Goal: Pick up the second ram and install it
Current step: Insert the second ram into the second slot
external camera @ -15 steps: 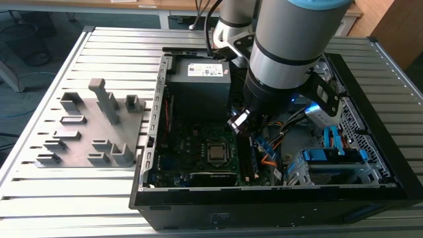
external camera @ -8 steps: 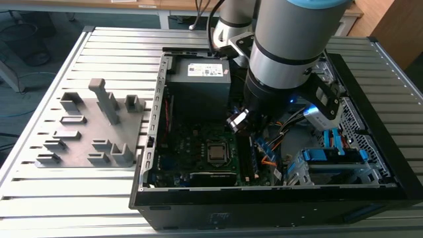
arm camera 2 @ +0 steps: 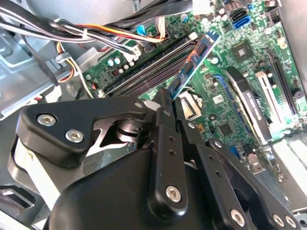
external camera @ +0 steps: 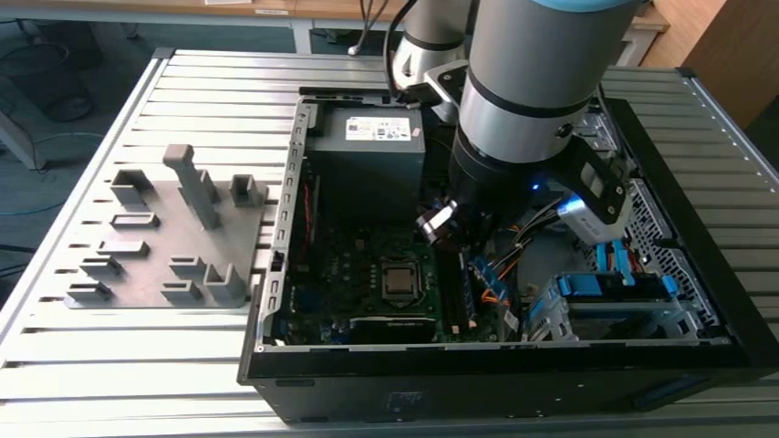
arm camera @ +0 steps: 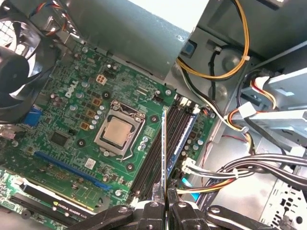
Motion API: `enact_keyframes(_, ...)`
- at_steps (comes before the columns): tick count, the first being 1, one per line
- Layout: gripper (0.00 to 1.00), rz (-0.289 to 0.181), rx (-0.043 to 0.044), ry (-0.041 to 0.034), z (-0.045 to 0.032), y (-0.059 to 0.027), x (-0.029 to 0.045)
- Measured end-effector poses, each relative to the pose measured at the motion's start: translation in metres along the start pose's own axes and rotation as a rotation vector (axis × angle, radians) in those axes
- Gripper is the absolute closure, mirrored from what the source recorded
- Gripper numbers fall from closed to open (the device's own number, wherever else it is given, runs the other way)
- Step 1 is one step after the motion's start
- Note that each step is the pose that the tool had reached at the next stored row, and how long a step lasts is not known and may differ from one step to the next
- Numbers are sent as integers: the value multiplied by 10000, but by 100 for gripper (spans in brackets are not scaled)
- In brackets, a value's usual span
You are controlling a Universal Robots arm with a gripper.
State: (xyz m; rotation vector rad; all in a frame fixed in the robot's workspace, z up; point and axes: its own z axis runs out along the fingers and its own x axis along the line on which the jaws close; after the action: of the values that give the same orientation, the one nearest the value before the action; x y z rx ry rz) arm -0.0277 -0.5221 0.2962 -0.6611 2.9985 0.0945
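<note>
Fingers (arm camera 2: 165,122) clamp the second ram (arm camera 2: 194,62) over the memory slots (arm camera: 178,125); it should seat squarely, under even pressure.

Arm (external camera: 535,82) upright, gripper (arm camera: 164,203) seemingly clamped.

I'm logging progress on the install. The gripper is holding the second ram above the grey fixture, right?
Not quite. The gripper does hold the second ram, but above the motherboard's memory slots inside the computer case, not above the grey fixture. The first wrist view shows it.
</note>
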Motion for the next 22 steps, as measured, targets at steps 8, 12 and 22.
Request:
enact_keyframes(8,86,398,105,16,1,0,0)
enact_keyframes(12,86,600,150,20,2,0,0)
enact_keyframes(22,86,1109,234,19,4,0,0)
